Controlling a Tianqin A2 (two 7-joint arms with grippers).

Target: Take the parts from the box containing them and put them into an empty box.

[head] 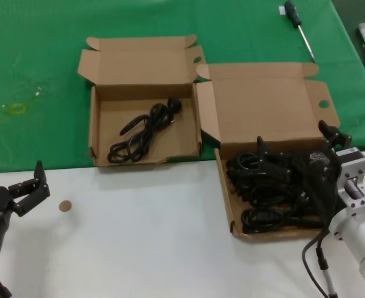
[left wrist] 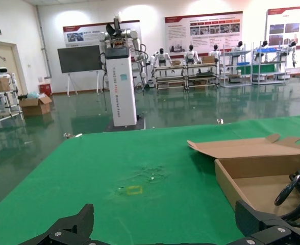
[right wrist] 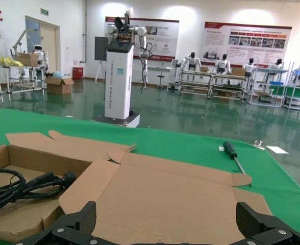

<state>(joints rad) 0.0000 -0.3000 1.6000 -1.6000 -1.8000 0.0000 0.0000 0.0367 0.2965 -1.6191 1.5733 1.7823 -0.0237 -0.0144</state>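
Observation:
The wider cardboard box (head: 225, 194) on the right holds several black looped power cords (head: 266, 198); its big lid (head: 263, 105) lies open behind it. The narrower box (head: 94, 127) to its left holds one cord bundle (head: 146, 127). My right gripper (head: 294, 141) is open and empty, hovering over the back of the wider box, above the cords. In the right wrist view its open jaws (right wrist: 165, 224) face the lid (right wrist: 165, 194), with the narrower box's cord (right wrist: 22, 189) off to one side. My left gripper (head: 36, 185) is open and empty above the white table at the front left.
A black-handled screwdriver (head: 299, 25) lies on the green cloth at the back right, also in the right wrist view (right wrist: 232, 154). A small brown disc (head: 64, 205) sits on the white table. The left wrist view (left wrist: 165, 227) shows the narrower box (left wrist: 231, 186) and a yellow mark (left wrist: 134, 190).

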